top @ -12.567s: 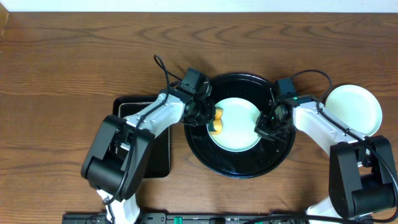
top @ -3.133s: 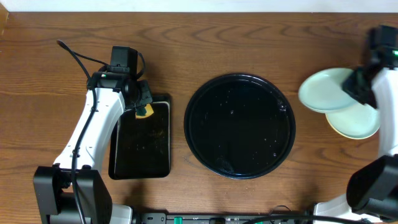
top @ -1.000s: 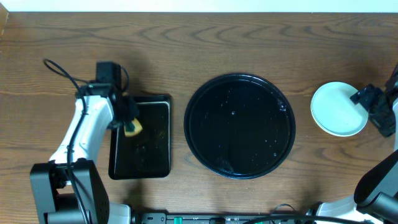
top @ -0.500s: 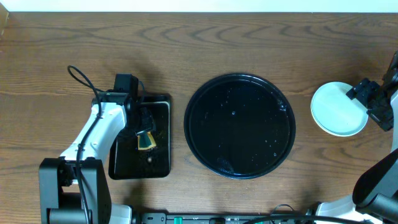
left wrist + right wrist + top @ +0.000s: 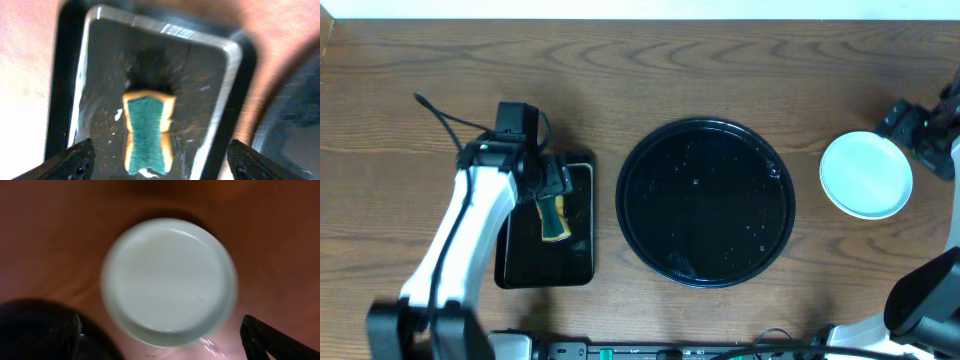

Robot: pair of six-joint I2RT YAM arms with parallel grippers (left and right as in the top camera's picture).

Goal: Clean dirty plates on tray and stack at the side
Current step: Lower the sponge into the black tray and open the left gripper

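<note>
The round black tray (image 5: 705,203) sits mid-table with no plate on it, only wet specks. The plates (image 5: 866,175) rest on the bare wood at the right; only the clean pale mint top one (image 5: 170,280) shows, and whatever lies under it is hidden. My right gripper (image 5: 918,135) hangs open just beyond the plates' far right rim, its fingers (image 5: 272,340) apart with nothing between them. My left gripper (image 5: 552,188) is open above a yellow-green sponge (image 5: 147,127), which lies loose in the tray, well below the spread fingers (image 5: 77,160).
The sponge (image 5: 554,218) lies in a small rectangular black tray (image 5: 575,262) left of the round one. Bare wood-grain table (image 5: 740,70) surrounds both trays. The left arm's cable (image 5: 440,112) loops over the table at far left.
The left gripper opened and let the sponge drop into the rectangular tray, then drew back a little. The right gripper moved away from the plates toward the far right.
</note>
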